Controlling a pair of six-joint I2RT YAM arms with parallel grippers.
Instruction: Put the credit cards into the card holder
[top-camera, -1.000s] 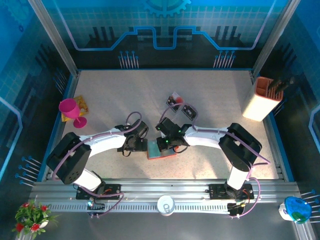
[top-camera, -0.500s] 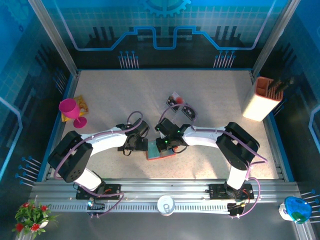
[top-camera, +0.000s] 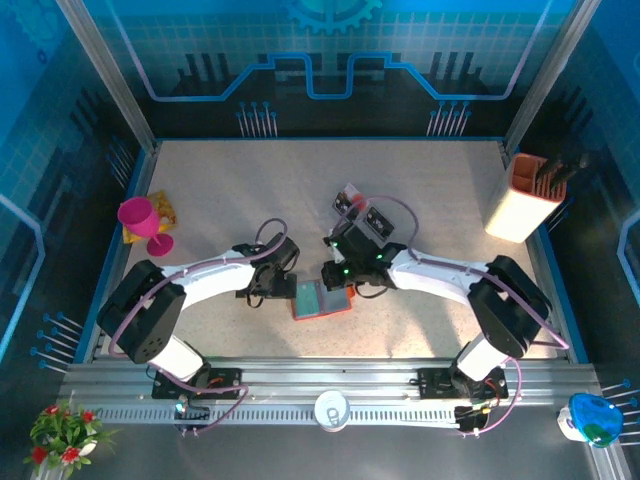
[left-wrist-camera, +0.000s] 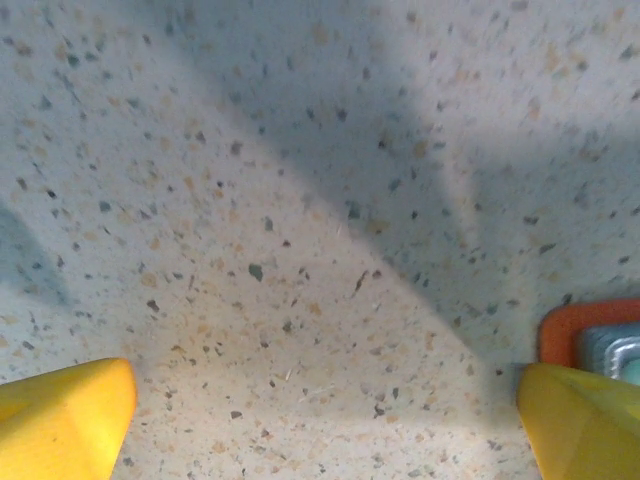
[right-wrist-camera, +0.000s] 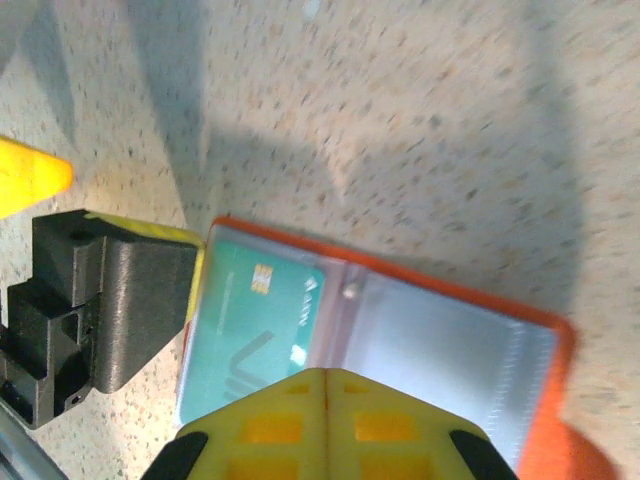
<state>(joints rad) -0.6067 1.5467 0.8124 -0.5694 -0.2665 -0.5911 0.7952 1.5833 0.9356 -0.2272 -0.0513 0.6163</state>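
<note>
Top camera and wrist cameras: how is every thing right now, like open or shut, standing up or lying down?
Orange-red folding card holder: open, lying flat.
Teal plastic card: lying inside the open holder.
Loose black and white cards: lying flat, outside the holder.
Left gripper: open, holding nothing.
Right gripper: shut, over the holder.
Pink plastic goblet: standing upright.

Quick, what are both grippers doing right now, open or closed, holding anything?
Left gripper: jaws open, holding nothing.
Right gripper: jaws shut, holding nothing, over the card holder.
</note>
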